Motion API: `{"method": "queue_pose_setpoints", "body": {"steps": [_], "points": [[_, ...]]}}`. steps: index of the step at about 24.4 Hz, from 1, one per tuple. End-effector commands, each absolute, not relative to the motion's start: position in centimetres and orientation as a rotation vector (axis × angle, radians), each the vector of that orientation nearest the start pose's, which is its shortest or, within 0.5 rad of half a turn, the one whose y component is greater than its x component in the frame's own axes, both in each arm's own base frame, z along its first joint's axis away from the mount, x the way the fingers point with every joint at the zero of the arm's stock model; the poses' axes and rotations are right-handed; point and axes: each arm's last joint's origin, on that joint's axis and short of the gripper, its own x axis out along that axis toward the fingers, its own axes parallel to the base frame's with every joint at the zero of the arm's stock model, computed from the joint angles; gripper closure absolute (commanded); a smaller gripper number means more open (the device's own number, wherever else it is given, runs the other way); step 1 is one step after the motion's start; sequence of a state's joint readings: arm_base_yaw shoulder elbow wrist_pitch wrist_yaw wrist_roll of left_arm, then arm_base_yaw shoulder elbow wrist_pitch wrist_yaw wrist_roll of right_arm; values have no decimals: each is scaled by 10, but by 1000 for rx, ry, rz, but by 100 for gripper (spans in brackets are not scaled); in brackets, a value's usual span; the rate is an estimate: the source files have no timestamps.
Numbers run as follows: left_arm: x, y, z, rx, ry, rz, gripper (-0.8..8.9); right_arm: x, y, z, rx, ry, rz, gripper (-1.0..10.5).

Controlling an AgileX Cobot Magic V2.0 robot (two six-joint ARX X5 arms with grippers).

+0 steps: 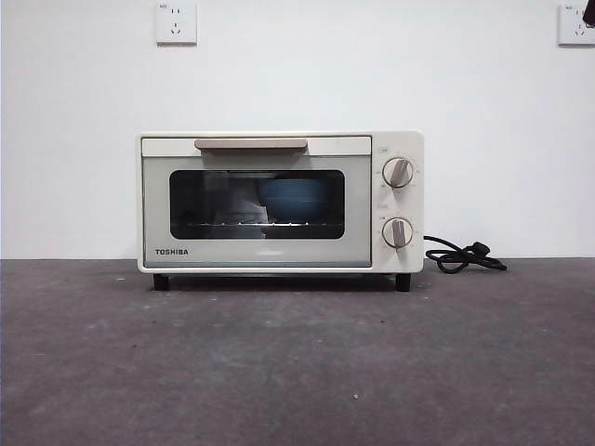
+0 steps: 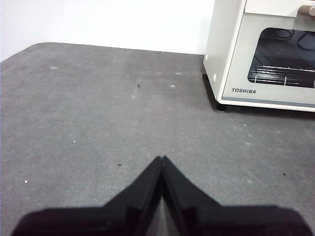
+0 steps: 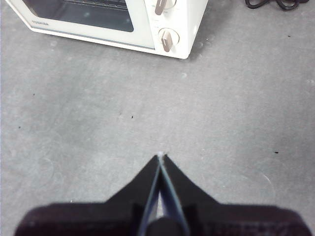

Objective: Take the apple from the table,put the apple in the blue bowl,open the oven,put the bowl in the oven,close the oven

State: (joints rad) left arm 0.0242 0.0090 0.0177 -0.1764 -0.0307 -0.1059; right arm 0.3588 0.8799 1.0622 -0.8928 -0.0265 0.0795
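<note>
The cream-white oven stands at the back of the table with its glass door closed. Through the dark glass I make out the blue bowl on the wire rack inside. The apple is hidden from view. My left gripper hovers shut and holds nothing, over bare table to the left of the oven. Over the table in front of the oven's knob side, my right gripper is likewise shut and holds nothing. Only a small piece of my right arm shows in the front view, at the top right edge.
A black cord with its plug lies coiled on the table to the right of the oven. White wall sockets sit high on the wall behind. The table's rounded left corner shows in the left wrist view.
</note>
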Motion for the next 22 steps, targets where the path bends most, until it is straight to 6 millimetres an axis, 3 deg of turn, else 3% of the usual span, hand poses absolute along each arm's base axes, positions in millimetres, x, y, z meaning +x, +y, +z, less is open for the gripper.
{"method": "queue_pose_setpoints", "body": {"steps": [1, 8, 15, 18, 22], "points": [[96, 3, 150, -110, 163, 62, 817, 145, 55, 347, -36, 719, 337, 946], [97, 3, 149, -110, 164, 62, 817, 144, 54, 348, -36, 710, 330, 946], [97, 3, 149, -110, 166, 63, 817, 99, 17, 368, -18, 468, 125, 946], [97, 3, 149, -110, 166, 63, 817, 89, 0, 349, -30, 345, -109, 946], [97, 3, 149, -110, 167, 63, 817, 91, -9, 295, 1, 209, -183, 946]]}}
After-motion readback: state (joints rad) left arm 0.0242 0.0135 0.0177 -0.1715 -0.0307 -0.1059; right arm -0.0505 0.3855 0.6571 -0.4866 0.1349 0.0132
